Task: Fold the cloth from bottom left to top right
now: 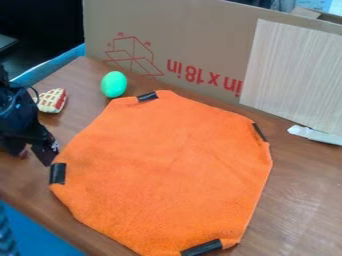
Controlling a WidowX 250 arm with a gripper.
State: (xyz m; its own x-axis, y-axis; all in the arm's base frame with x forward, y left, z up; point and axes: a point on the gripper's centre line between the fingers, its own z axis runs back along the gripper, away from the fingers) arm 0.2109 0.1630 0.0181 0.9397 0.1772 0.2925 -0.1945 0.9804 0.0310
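Orange cloth point(167, 170), one: lying spread out and unfolded on the brown wood-grain table point(304, 200), its outline roughly eight-sided, its lowest edge running out at the bottom of the view. Four black strips are marking its rim: upper left point(147, 97), right point(260, 132), left point(58, 173) and bottom point(202, 247).

Black gripper point(30, 156), one: hanging at the left edge of the view, just beside the cloth's left strip; its fingers are standing wide apart.

Green toy egg point(114, 84), one: resting just beyond the cloth, near the upper-left strip.

Lattice-topped toy pie slice point(53, 100), one: lying left of the egg, apart from the cloth, between egg and gripper.

Cardboard panel point(194, 45), red-printed: standing upright along the table's far side. A pale wood-grain sheet point(294, 75) is covering its right part; a white strip point(316, 135) is lying at the sheet's foot.
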